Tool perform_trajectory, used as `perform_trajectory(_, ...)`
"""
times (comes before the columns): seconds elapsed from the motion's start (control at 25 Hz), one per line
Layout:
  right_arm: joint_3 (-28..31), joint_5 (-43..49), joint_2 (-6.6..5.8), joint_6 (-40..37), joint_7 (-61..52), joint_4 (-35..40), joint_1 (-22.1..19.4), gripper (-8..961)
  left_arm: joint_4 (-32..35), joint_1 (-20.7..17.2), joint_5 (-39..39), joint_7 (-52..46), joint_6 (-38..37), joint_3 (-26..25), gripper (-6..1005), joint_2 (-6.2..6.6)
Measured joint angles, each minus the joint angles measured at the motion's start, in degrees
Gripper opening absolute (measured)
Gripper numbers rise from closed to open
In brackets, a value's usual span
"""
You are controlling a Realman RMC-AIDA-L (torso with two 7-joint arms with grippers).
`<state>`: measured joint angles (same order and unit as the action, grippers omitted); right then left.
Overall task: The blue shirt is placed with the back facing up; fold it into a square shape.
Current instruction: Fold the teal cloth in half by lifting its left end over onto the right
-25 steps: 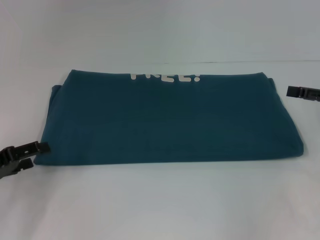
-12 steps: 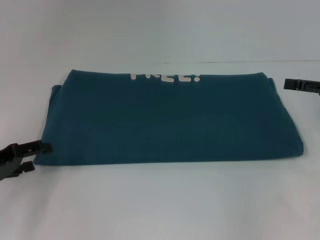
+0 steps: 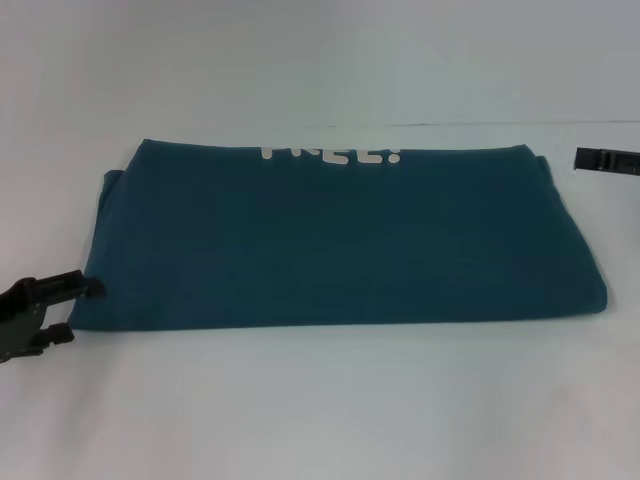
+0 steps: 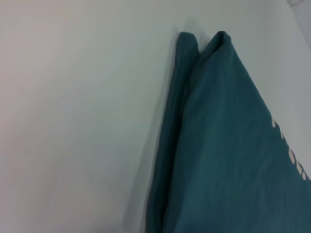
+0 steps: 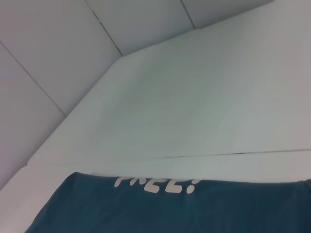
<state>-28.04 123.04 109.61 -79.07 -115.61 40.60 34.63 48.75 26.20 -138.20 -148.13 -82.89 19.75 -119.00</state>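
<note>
The blue shirt [image 3: 340, 240] lies flat on the white table as a wide folded rectangle. Part of its white lettering [image 3: 330, 155] shows along the far edge. My left gripper [image 3: 80, 312] sits at the shirt's near left corner, open, its upper fingertip [image 3: 92, 289] touching the cloth edge. The left wrist view looks along the shirt's [image 4: 228, 145] layered left edge. My right gripper [image 3: 604, 160] reaches in just beyond the far right corner, apart from the cloth. In the right wrist view the shirt [image 5: 194, 208] and its lettering [image 5: 155, 184] show, but no fingers.
The white table [image 3: 320, 410] extends all around the shirt. A seam line [image 5: 218, 155] runs across the table just behind the shirt, and white wall panels [image 5: 58, 53] rise at the back.
My right gripper has risen slightly, just beyond the far right corner of the shirt. The left gripper has barely shifted at the near left corner. The shirt has not moved.
</note>
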Motion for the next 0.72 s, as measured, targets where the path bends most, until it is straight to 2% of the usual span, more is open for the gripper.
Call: perform_trajectory(0.72,0.0,0.0,-0.55,0.5,-0.1,0.4,-0.2,923,-1.6,0.7,-1.8,-1.6,2.4,0.0,891,0.36)
